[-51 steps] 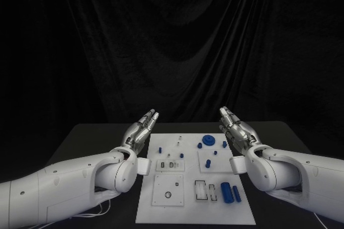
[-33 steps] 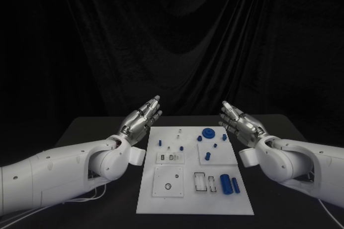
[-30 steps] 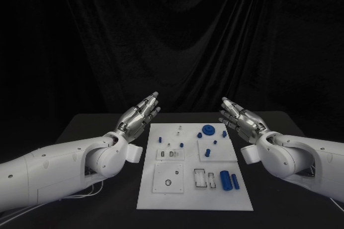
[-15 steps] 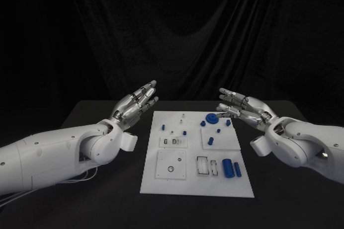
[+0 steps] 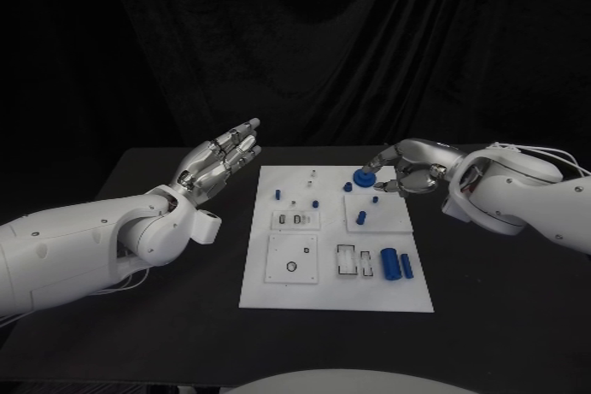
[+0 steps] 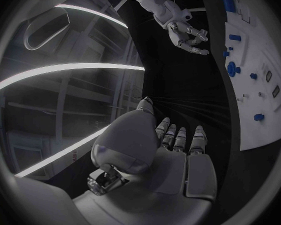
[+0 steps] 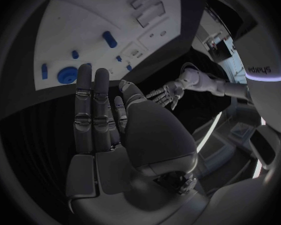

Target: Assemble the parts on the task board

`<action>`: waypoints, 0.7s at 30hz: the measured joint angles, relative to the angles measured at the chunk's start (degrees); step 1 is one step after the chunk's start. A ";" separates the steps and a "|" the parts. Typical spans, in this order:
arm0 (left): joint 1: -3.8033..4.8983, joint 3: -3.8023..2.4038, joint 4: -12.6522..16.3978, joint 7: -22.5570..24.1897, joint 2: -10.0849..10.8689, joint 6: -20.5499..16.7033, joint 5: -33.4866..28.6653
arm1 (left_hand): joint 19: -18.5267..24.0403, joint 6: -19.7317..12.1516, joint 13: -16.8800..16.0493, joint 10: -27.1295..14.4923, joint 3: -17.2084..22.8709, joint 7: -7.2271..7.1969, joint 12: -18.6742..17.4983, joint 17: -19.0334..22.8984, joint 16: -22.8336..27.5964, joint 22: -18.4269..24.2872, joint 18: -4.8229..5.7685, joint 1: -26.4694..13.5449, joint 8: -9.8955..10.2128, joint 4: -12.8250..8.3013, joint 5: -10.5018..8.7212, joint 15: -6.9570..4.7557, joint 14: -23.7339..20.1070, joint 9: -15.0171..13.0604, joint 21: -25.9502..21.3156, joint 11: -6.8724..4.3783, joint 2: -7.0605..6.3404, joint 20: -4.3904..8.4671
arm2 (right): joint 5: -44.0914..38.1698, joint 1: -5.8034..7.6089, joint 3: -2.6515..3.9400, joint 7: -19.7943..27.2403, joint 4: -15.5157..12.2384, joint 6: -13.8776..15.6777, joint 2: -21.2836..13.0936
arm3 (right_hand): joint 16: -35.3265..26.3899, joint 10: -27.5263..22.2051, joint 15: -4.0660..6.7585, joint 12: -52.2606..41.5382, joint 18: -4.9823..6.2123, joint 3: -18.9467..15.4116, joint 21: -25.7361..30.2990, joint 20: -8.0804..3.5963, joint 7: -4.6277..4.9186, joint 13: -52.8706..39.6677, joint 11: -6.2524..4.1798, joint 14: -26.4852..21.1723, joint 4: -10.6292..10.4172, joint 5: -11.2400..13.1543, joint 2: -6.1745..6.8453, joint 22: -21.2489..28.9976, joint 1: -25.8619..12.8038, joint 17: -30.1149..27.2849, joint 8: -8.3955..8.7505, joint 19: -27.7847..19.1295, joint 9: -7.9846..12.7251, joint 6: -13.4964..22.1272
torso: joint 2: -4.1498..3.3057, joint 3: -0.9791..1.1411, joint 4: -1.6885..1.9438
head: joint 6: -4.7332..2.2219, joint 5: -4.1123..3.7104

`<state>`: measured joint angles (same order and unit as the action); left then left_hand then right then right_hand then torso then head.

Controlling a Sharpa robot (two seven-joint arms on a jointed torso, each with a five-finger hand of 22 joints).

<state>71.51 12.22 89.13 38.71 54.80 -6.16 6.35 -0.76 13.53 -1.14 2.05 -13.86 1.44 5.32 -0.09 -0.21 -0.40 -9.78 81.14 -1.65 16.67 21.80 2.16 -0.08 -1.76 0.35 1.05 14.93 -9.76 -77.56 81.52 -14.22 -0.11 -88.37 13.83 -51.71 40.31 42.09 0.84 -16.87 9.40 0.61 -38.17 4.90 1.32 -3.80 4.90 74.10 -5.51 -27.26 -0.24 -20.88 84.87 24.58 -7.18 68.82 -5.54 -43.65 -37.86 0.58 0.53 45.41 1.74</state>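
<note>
- The task board (image 5: 336, 279) lies flat in the middle of the black table (image 5: 148, 326), its long side running away from the robot.
- The left hand (image 5: 219, 159) is raised over the table just beside the board's far left corner — fingers straight and held together, palm turned toward the board, nothing in it. The left wrist view shows the same flat, empty palm (image 6: 178, 150).
- The right hand (image 5: 412, 167) hovers at the board's far right corner, fingers loosely curled and apart; its fingertips sit just beside the blue gear-like part (image 5: 365, 178). Contact looks unlikely, though the head view is too small to be sure.
- In the right wrist view the fingers (image 7: 90, 110) stretch toward that round blue part (image 7: 68, 75) with a gap between them — the hand is released, grasping nothing.
- 2 blue cylinders (image 5: 396, 263) lie side by side at the board's near right.
- Several small blue pegs (image 5: 361, 216) stand on the far half of the board.
</note>
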 measured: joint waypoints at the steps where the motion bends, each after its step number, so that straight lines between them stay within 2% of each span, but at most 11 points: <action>1: 0.00 0.00 0.06 0.00 0.11 -0.04 0.17 | 0.00 0.00 0.00 0.00 0.00 0.00 0.00 0.00 0.00 0.00 0.00 0.05 0.00 0.00 0.00 0.11 0.11 0.00 0.00 0.00 -0.05 0.00 | -2.67 0.07 0.00 -0.86 0.11 -0.31 0.19 | 1.67 1.14 0.00 1.10 0.01 1.15 -1.40 -0.05 0.08 0.00 -0.06 -0.30 -0.47 0.00 0.54 -1.37 -0.25 1.13 0.15 -0.66 -0.21 -1.04 | -0.15 0.01 0.01 | 0.07 -0.25; 3: 0.00 0.00 0.19 0.01 0.23 -0.09 0.43 | 0.00 0.00 0.00 0.00 0.00 0.00 0.00 0.00 0.00 0.00 0.00 0.05 0.00 0.00 0.00 0.20 0.20 0.00 0.00 0.00 -0.05 0.00 | -7.41 0.15 0.00 -2.26 0.35 -0.76 0.44 | 4.20 3.15 -0.01 2.88 0.00 3.28 -3.97 0.24 0.40 0.00 0.13 -0.30 -1.61 0.00 1.49 -4.00 -1.21 2.87 0.55 -1.38 -0.44 -2.54 | -0.47 0.04 0.07 | 0.17 -0.82; 8: 0.00 0.00 0.13 0.01 0.23 -0.10 0.91 | 0.01 0.31 0.00 0.00 0.00 -0.30 0.00 -0.01 0.00 0.00 0.00 0.30 0.00 0.00 0.00 0.20 0.21 0.01 0.00 0.00 0.16 -0.01 | -17.33 0.27 -0.03 -4.61 0.83 -1.18 0.85 | 6.96 5.41 0.15 5.50 0.00 6.41 -9.05 0.00 -0.02 -0.02 -0.47 -0.13 -2.85 0.00 2.92 -10.25 -2.02 4.88 1.68 -2.07 -0.53 -3.32 | -1.24 0.04 0.37 | -0.16 -1.63; 11: 0.00 0.00 -0.19 0.02 0.23 -0.07 1.11 | 0.21 0.31 0.01 0.00 0.00 -0.30 0.00 0.00 0.00 0.00 0.00 0.79 0.00 0.00 0.00 0.31 0.09 0.01 0.00 0.00 0.24 -0.20 | -22.07 0.40 -0.03 -5.53 0.98 -1.17 1.19 | 11.28 6.40 0.71 6.82 0.01 8.28 -14.55 -0.28 -0.53 -0.07 -0.79 1.60 -3.00 0.00 3.63 -17.30 -2.24 9.59 2.11 -0.21 -0.54 -3.83 | -1.83 0.01 0.57 | -0.68 -2.11; 13: 0.00 0.01 -0.37 0.03 0.22 -0.02 1.21 | 0.21 0.31 0.01 -0.18 0.00 -0.30 0.00 0.01 0.00 0.01 0.00 0.80 0.00 0.00 0.00 0.41 0.00 0.01 0.00 -0.18 0.25 -0.20 | -24.53 0.51 -0.02 -5.96 1.17 -1.09 1.47 | 14.83 7.07 0.92 7.57 -0.03 9.55 -18.33 -0.45 -0.53 -0.08 -0.82 3.14 -2.94 0.00 4.10 -22.12 -2.17 13.66 2.48 1.28 -0.63 -3.83 | -2.20 -0.02 0.66 | -1.00 -2.30; 15: 0.00 0.01 -0.46 0.03 0.20 0.02 1.27 | 0.20 0.31 0.01 -0.19 0.00 -0.30 0.00 0.03 0.00 0.01 0.00 1.03 0.00 0.00 0.00 0.41 0.00 0.01 0.00 -0.19 0.02 -0.20 | -26.09 0.69 -0.02 -6.22 1.37 -0.98 1.72 | 18.20 7.68 1.12 8.27 -0.98 10.89 -21.69 -0.60 -0.73 -0.07 -1.03 4.58 -2.79 0.00 4.78 -26.29 -2.24 17.56 2.70 2.58 -0.64 -4.03 | -2.58 -0.03 0.74 | -1.37 -2.42; 17: 0.00 0.01 -0.55 0.03 0.18 0.09 1.35 | 0.21 0.31 0.01 -0.19 0.00 -0.30 0.00 0.03 0.00 0.01 0.00 1.03 0.00 0.00 0.00 0.41 0.00 0.01 0.00 -0.19 0.02 -0.20 | -27.53 0.90 -0.02 -6.40 1.59 -0.81 2.04 | 21.33 7.98 1.36 8.93 -1.02 12.16 -24.59 -0.81 -0.94 -0.07 -1.33 5.94 -2.78 0.00 5.38 -30.03 -2.55 21.29 2.89 3.82 -0.72 -4.23 | -2.97 -0.07 0.84 | -1.69 -2.57; 19: 0.00 0.01 -0.68 0.03 0.17 0.15 1.40 | 0.21 0.31 0.01 -0.19 -0.01 -0.30 0.00 0.04 0.00 0.01 0.00 1.27 0.00 0.00 0.00 0.41 0.00 0.01 0.00 -0.19 0.26 -0.20 | -28.52 1.10 -0.02 -6.45 1.87 -0.55 2.38 | 23.65 8.08 1.57 9.50 -1.86 13.02 -26.88 -1.05 -0.94 -0.07 -1.43 6.88 -2.87 0.00 5.69 -32.97 -2.87 24.09 2.98 4.68 -0.72 -4.24 | -3.25 -0.08 0.92 | -1.86 -2.59; 21: 0.00 0.01 -0.76 0.03 0.17 0.21 1.42 | 0.21 0.31 0.01 -0.19 0.00 -0.30 0.00 0.04 0.00 0.01 0.01 1.27 0.00 -0.01 0.00 0.40 0.00 0.01 0.00 -0.19 0.26 -0.20 | -29.13 1.28 -0.02 -6.45 2.11 -0.29 2.66 | 25.08 8.08 1.72 9.96 -1.86 13.52 -28.30 -1.04 -0.94 -0.07 -1.43 7.45 -2.84 0.00 5.75 -34.90 -2.93 25.86 2.98 5.46 -0.72 -4.24 | -3.45 -0.10 0.99 | -2.00 -2.59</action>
<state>71.51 12.23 88.37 38.74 54.97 -5.95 7.77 -0.55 13.84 -1.13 1.86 -13.87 1.14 5.32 -0.05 -0.21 -0.39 -9.77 82.41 -1.65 16.66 21.80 2.57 -0.08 -1.75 0.35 0.86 15.19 -9.96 -106.69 82.80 -14.24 -6.56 -86.26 13.54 -49.05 65.38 50.17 2.56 -6.91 7.54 14.12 -66.47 3.86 0.38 -3.87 3.47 81.55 -8.35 -27.25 5.51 -55.79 81.94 50.43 -4.21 74.28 -6.26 -47.89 -41.31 0.47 1.52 43.41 -0.85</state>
